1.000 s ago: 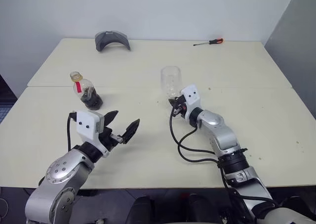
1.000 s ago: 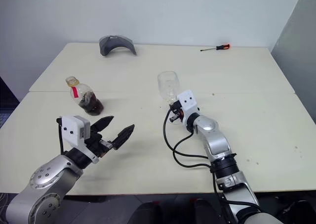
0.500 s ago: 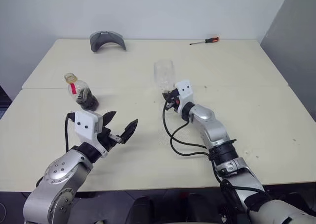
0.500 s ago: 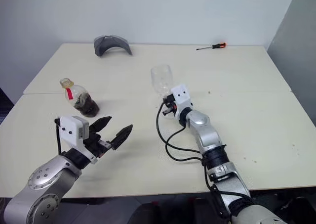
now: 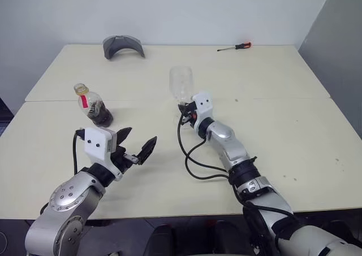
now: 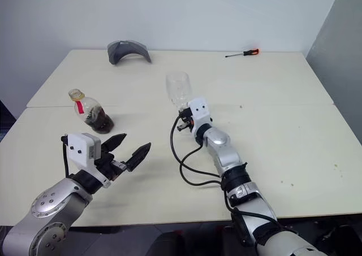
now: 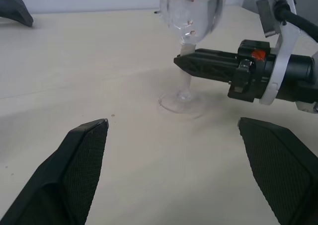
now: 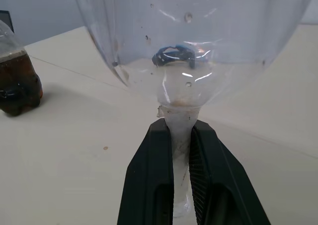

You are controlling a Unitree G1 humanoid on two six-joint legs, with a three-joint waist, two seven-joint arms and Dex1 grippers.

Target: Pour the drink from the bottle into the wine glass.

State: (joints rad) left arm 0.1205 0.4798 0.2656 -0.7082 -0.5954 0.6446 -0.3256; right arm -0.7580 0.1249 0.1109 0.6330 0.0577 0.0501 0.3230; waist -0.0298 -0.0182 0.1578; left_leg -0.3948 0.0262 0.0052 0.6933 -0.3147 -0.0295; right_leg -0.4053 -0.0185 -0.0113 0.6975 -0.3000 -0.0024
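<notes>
Clenching the wine glass [image 5: 181,85] by its stem, the right gripper [image 8: 181,150] is carrying it upright toward the bottle [image 5: 93,105], while the left gripper [image 5: 137,147] is waiting released for that bottle.

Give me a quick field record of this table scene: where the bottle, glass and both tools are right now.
bottle: upright on table, ahead of left tool, partly filled with dark drink
wine glass: empty, upright, stem clamped by right tool
right tool: shut on glass stem
left tool: open, holding nothing
far edge: grey curved object, screwdriver
</notes>
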